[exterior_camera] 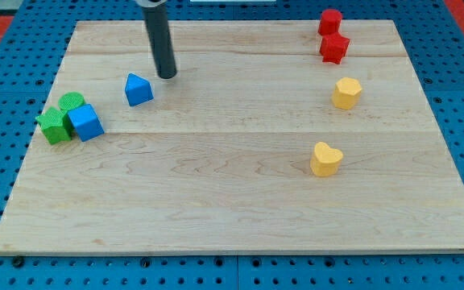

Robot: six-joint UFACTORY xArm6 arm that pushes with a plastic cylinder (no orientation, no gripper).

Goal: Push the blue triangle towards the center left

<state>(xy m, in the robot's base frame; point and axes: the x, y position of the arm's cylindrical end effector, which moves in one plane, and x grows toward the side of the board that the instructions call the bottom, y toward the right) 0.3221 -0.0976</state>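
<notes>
My tip [167,76] rests on the desk [232,193], just above and to the right of the blue triangle [138,89], apart from it. The arm carries no jaws, only the rod. The blue triangle lies in the upper left region. Lower left of it, a blue cube [85,122], green cylinder [72,102] and green star-shaped block [53,126] cluster together, touching.

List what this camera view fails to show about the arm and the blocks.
- Arm: cut off by the view's top edge; only the rod and my tip show, just right of and above the blue triangle.
- Green blocks: partly hidden by the blue cube; contact unclear.
- Two red blocks: too small to tell if touching.
</notes>
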